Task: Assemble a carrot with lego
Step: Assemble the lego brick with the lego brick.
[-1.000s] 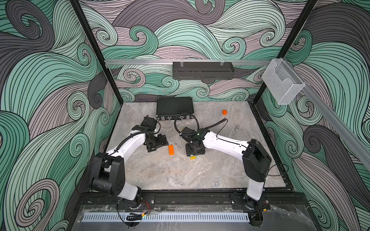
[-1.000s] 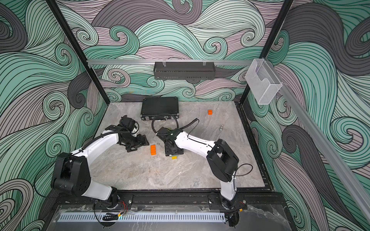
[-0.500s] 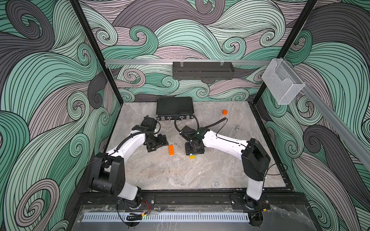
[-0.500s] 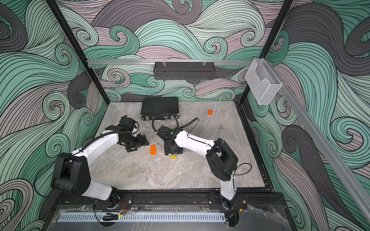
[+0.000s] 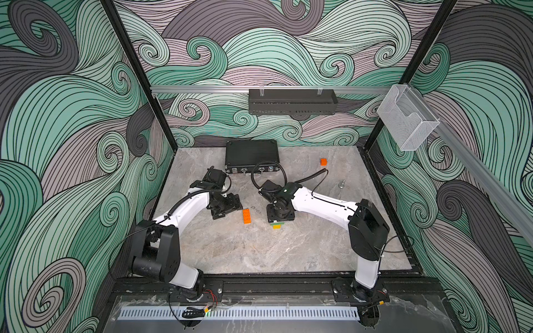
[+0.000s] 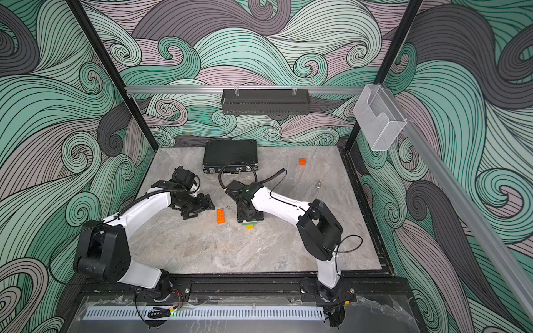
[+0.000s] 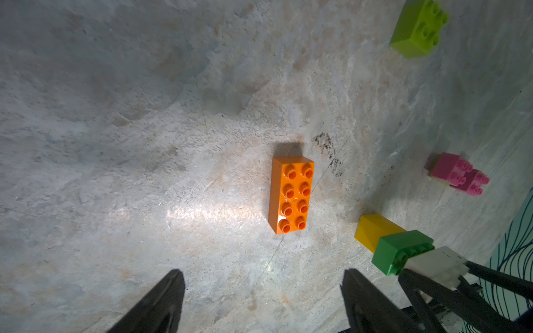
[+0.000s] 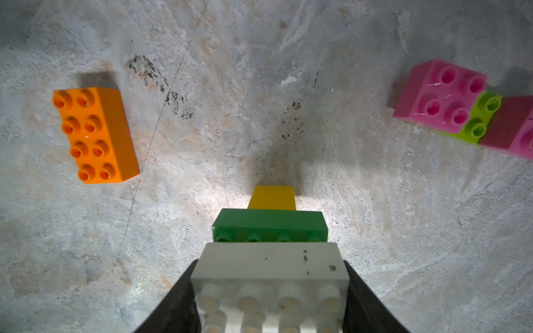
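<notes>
My right gripper [image 8: 270,266] is shut on the white brick [image 8: 268,253] of a short lego stack. A dark green brick [image 8: 269,227] and a yellow tip [image 8: 272,197] follow below it, pointing down at the table. The green brick and the tip [image 5: 277,226] show under this gripper [image 5: 281,214] in both top views. An oblong orange brick [image 7: 291,199] [image 5: 247,216] lies flat, studs up, between the arms. My left gripper [image 7: 264,272] [image 5: 227,206] hangs open and empty just short of it. The finished carrot is not in view.
Two pink bricks [image 8: 444,98] sit on a lime brick [image 8: 484,115] beside the stack. A loose lime brick [image 7: 418,27] lies farther off. A small orange cube [image 5: 324,162] and a metal piece [image 5: 341,184] are back right. A black briefcase [image 5: 251,154] stands at the back.
The right gripper with its stack has edged very slightly to the left. The left arm and the orange brick have stayed put.
</notes>
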Available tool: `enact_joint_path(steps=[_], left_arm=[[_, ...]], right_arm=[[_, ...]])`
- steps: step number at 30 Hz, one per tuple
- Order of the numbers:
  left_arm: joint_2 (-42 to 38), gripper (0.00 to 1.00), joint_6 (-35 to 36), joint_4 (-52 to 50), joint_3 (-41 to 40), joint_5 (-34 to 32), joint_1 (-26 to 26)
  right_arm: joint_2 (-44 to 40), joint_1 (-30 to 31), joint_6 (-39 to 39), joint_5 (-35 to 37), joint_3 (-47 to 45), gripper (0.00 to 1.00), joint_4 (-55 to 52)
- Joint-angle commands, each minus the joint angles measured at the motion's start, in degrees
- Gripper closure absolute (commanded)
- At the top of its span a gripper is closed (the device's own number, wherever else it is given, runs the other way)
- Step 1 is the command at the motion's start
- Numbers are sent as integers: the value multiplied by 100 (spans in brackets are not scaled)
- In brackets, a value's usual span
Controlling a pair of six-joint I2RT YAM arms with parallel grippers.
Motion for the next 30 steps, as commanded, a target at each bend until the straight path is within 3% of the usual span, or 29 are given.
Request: enact_joint_path(steps=[1, 15, 30], left_arm=[[-103, 14, 1, -32, 39, 30, 57], [-84, 13, 19, -2, -36, 33, 82], [-95, 13, 8, 40, -75, 75, 102]], right_arm=[[95, 45, 59, 112, 190, 49, -141], [300, 36, 274, 175, 25, 49, -135], [195, 17, 417, -205, -394, 47, 37]])
